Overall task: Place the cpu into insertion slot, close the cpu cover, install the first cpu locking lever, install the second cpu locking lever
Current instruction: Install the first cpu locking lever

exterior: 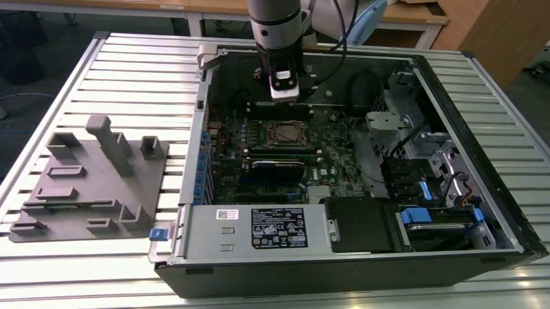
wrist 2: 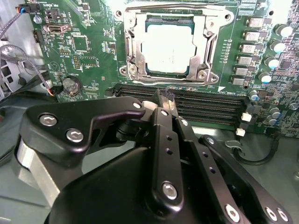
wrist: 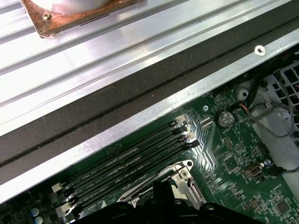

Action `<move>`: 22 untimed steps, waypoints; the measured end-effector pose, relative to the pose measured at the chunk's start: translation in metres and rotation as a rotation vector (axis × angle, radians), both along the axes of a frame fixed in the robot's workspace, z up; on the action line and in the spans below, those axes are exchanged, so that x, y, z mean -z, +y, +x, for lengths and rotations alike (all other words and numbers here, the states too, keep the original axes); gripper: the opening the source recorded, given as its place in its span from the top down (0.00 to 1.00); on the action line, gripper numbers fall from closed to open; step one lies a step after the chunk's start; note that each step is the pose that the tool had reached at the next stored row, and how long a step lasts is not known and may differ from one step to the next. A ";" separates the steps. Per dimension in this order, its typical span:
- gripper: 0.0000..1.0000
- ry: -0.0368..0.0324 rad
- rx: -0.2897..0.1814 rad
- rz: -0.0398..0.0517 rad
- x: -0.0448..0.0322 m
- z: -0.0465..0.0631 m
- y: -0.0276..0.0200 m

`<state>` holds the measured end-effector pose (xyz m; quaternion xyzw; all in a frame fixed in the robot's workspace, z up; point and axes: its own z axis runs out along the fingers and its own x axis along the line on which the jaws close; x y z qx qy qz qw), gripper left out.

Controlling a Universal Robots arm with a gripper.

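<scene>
The cpu [wrist 2: 167, 47] sits flat in the insertion slot [wrist 2: 128, 46] on the green board [wrist 2: 84, 60]. The cpu cover [wrist 2: 168, 74] lies shut down over it, a silvery frame with the pale chip top showing through its cut-out middle. The second wrist view shows this up close. In the exterior view the slot [exterior: 287, 133] is just a small dark square with a shiny rim, in the middle of the open computer case [exterior: 344, 270].

Just beside the slot run the long black memory slots [wrist 2: 205, 105]. In the first wrist view these memory slots [wrist: 131, 163] lie next to one shiny corner of the socket frame [wrist: 183, 171], with the case wall [wrist: 140, 84] past them — and a round coin battery [wrist: 225, 118] farther along the board.

The gripper [wrist 2: 167, 94] hangs by the memory slots, near the slot but not touching it. Its two black fingers [wrist 2: 163, 100] are pressed together at the tips and hold nothing. In the exterior view the gripper [exterior: 285, 98] hangs above the board, just behind the slot.

Outside the case — on the exterior view's left — a grey holder block [exterior: 90, 187] rests on the ribbed metal table [exterior: 129, 71].
</scene>
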<state>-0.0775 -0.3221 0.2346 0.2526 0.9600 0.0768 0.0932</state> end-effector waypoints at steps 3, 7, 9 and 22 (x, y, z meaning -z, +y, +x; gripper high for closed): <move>0.89 0.0000 -0.002 0.0000 0.0000 0.000 0.0000; 0.89 0.0014 -0.010 -0.0002 0.0002 0.000 0.0000; 0.89 0.0089 -0.011 -0.0048 0.0006 0.001 0.0000; 0.89 0.0865 -0.010 -0.1200 0.0013 0.006 0.0000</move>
